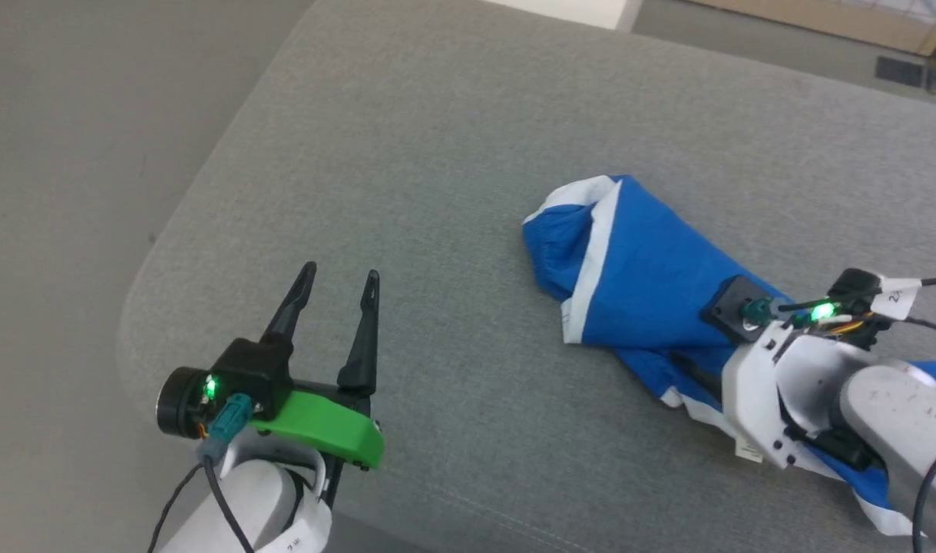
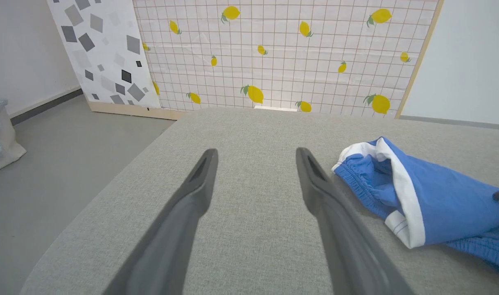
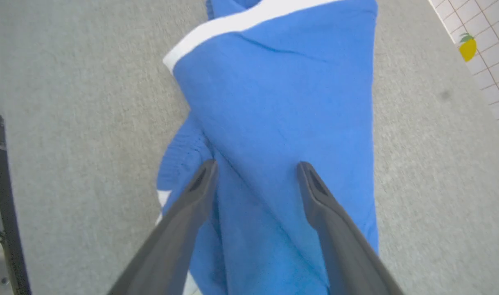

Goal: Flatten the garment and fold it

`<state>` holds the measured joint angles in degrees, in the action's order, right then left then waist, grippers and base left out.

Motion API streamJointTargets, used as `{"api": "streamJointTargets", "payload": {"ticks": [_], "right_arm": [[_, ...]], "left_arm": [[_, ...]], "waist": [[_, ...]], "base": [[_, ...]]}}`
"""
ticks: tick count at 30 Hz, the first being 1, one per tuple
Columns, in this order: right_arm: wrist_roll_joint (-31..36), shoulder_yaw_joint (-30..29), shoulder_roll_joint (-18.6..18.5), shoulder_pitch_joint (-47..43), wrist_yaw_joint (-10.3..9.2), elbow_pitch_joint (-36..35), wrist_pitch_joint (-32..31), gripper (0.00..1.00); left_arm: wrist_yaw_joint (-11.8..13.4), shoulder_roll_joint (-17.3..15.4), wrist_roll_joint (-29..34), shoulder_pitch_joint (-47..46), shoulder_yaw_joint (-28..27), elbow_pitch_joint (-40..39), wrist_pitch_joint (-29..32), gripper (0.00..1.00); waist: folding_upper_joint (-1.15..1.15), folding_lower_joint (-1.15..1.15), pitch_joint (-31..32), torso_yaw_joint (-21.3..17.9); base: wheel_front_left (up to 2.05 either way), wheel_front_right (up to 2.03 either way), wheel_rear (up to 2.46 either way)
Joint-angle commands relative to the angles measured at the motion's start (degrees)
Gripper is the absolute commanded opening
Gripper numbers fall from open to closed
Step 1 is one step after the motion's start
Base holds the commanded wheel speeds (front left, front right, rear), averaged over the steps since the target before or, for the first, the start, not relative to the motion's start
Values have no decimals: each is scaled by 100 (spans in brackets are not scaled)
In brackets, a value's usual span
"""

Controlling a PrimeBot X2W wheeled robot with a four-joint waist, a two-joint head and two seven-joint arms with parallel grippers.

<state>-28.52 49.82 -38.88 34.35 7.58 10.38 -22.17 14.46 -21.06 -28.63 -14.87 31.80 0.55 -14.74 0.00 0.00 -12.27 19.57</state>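
While poised over the garment (image 1: 636, 269), bunched on the right side of the grey cushion (image 1: 437, 153), holds right gripper (image 3: 255, 168) jaws apart, empty, seemingly to pinch a fold; parks left gripper (image 1: 340, 273) aside, jaws apart too.

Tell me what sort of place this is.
Probably an indoor robot lab staged like a home: a grey cushion with blue shorts on it, a lemon-print panel as a backdrop, and a bare grey floor.
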Motion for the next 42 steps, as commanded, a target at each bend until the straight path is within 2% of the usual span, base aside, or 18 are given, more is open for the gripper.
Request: {"api": "streamJointTargets", "payload": {"ticks": [1, 6, 7, 8, 9, 16, 22, 26, 29, 32, 35, 36, 37, 39, 42], "right_arm": [[-49, 73, -24, 122, -9, 117, 52, 100], [-173, 247, -17, 306, -9, 465, 188, 99], [-220, 247, 1, 322, -9, 517, 217, 43], [-266, 243, 24, 340, -9, 566, 262, 9], [-308, 223, 48, 350, -9, 604, 305, 0], [-844, -331, 345, 240, -9, 663, 540, 0], [-1523, -1361, 570, -135, -9, 559, 325, 0], [-2023, -2444, 910, -508, -9, 686, -18, 0], [-2231, -3488, 1300, -766, -9, 1069, -379, 0], [-2011, -4446, 1635, -883, -9, 1603, -579, 0], [-1411, -5345, 1933, -880, -9, 2168, -654, 0], [-1159, -5565, 1995, -868, -9, 2307, -643, 47], [-816, -5823, 2056, -843, -9, 2447, -589, 100], [-187, -6265, 2191, -780, -9, 2617, -441, 100], [388, -6441, 2499, -718, -9, 2415, -383, 100]], "left_arm": [[-56, 66, 120, 92, -51, 26, -26, 100], [-199, 217, 252, 106, -200, 105, -26, 100], [-223, 240, 274, 107, -227, 121, -26, 100], [-250, 266, 301, 110, -258, 139, -26, 100], [-272, 286, 323, 112, -279, 158, -26, 100], [-420, 356, 410, 179, -385, 359, -26, 100], [-474, 319, 385, 269, -382, 493, -24, 100], [-482, 278, 355, 320, -366, 505, 18, 100], [-492, 254, 341, 335, -340, 481, 66, 100], [-495, 246, 333, 318, -316, 440, 113, 100], [-507, 246, 338, 275, -273, 406, 169, 100], [-508, 242, 334, 266, -271, 398, 178, 100], [-511, 235, 328, 259, -269, 393, 191, 100], [-513, 226, 321, 250, -260, 391, 210, 100], [-495, 203, 310, 257, -266, 387, 226, 100]], "waist": [[0, 0, -142, 127], [0, 0, -280, 182], [0, 0, -291, 181], [0, 0, -300, 177], [0, 0, -301, 169], [0, 0, -105, -70], [0, 0, 108, -393], [0, 0, 176, -620], [0, 0, 170, -757], [0, 0, 112, -840], [0, 0, 40, -885], [0, 0, 19, -900], [0, 0, -3, -918], [0, 0, -27, -949], [0, 0, -21, -1030]], "base": [[0, 0, 0], [0, 0, 0], [0, 0, 0], [0, 0, 0], [0, 0, 0], [0, 0, 0], [0, 0, 0], [0, 0, 0], [0, 0, 0], [0, 0, 0], [0, 0, 0], [0, 0, 0], [0, 0, 0], [0, 0, 0], [0, 0, 0]]}}
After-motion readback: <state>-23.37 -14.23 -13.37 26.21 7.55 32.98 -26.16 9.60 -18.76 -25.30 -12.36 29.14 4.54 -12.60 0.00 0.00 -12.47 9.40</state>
